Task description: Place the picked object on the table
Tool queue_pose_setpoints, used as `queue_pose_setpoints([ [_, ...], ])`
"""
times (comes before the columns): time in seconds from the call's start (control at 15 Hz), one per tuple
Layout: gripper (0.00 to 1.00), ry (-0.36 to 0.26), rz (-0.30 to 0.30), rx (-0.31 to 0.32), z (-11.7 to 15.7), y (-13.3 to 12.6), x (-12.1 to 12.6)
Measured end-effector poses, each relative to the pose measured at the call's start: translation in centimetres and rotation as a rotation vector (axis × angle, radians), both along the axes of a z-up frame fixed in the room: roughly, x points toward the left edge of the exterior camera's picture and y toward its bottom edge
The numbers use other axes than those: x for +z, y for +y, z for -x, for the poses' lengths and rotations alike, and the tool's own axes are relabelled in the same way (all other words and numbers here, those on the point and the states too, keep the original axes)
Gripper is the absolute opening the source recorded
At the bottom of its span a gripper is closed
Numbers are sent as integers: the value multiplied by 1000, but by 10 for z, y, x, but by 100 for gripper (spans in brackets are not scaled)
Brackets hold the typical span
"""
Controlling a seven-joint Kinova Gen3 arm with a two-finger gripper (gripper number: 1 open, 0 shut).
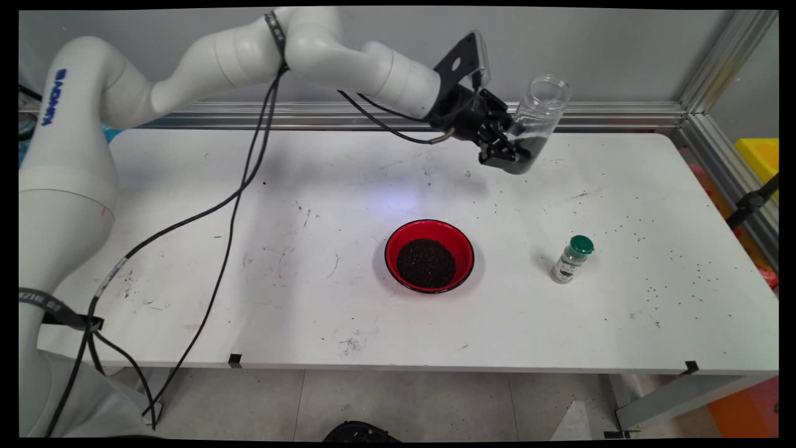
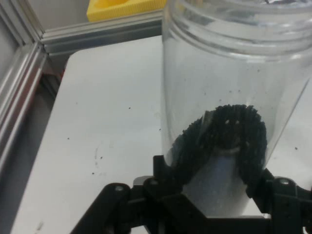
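Observation:
My black gripper (image 1: pixel 511 151) is shut on a clear plastic jar (image 1: pixel 536 121), held above the table's far right part. The jar leans a little to the right with its open mouth up, and a small heap of dark grains lies in its bottom. In the hand view the jar (image 2: pixel 229 87) fills the right half, clamped low down between the fingers (image 2: pixel 163 173), with dark grains (image 2: pixel 224 136) banked against its wall. A red bowl (image 1: pixel 429 255) holding dark grains stands on the table well below and left of the gripper.
A small spice bottle with a green cap (image 1: pixel 572 258) stands right of the bowl. Dark specks are scattered over the white table (image 1: pixel 249 261), mostly on its right half. Aluminium rails (image 1: pixel 622 115) run along the back and right edges. A yellow object (image 1: pixel 760 155) sits beyond the right rail.

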State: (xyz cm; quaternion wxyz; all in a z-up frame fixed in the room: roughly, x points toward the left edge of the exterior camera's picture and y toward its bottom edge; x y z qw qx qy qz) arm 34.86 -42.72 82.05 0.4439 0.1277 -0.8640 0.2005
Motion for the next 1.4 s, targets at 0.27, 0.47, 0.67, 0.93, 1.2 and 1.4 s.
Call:
queue_pose_setpoints([
  [0.27,0,31,-43,16,12,-9,-11],
  [0.47,0,54,-76,27,23,-17,-21],
  [0.67,0,71,-102,35,33,-23,-30],
  [0.93,0,89,-132,47,45,-32,-45],
  [1.2,0,99,-154,55,56,-40,-61],
  [1.4,0,100,-165,60,64,-46,-73],
])
